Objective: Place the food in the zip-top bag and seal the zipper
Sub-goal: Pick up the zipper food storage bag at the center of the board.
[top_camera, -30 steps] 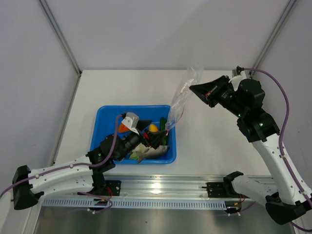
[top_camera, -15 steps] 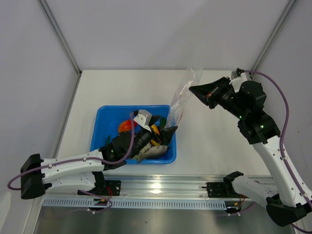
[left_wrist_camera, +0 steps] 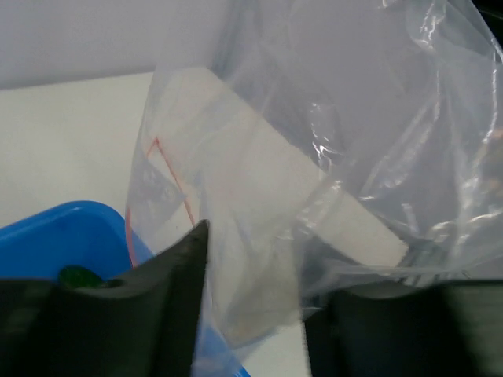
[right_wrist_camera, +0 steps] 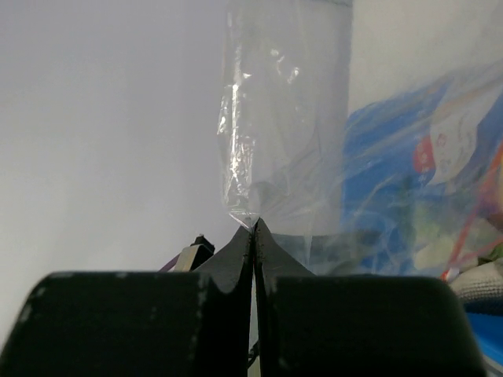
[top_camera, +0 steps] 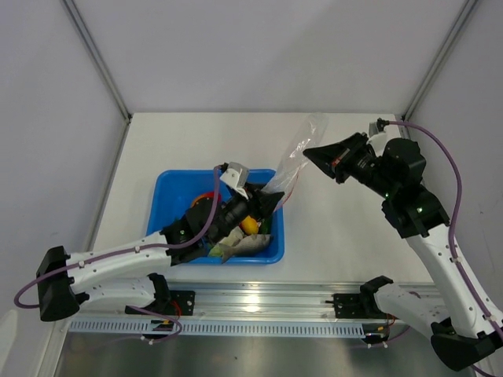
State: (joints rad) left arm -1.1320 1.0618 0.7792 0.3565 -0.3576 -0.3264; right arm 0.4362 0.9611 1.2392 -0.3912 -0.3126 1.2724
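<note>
The clear zip-top bag [top_camera: 294, 161] hangs slanting from my right gripper [top_camera: 308, 151], which is shut on its upper corner [right_wrist_camera: 244, 206]. Its lower end reaches the blue tray's far right corner. The thin red zipper [left_wrist_camera: 170, 170] runs along the bag's mouth edge. My left gripper [top_camera: 271, 201] is at that lower end. In the left wrist view its jaws stand apart with bag film [left_wrist_camera: 259, 259] between the fingers [left_wrist_camera: 161, 302]. Food lies in the tray: an orange tomato [top_camera: 206, 197], a yellow mango [top_camera: 248, 225] and a grey fish [top_camera: 240, 245].
The blue tray [top_camera: 169, 200] sits at the table's near centre, partly under my left arm. A green piece [left_wrist_camera: 75, 276] shows at the tray's rim. White walls and metal posts close the table at the back and sides.
My left gripper has risen slightly and moved right to the bag's lower end, its jaws narrowing. My right gripper shifted slightly toward the front with the bag.
</note>
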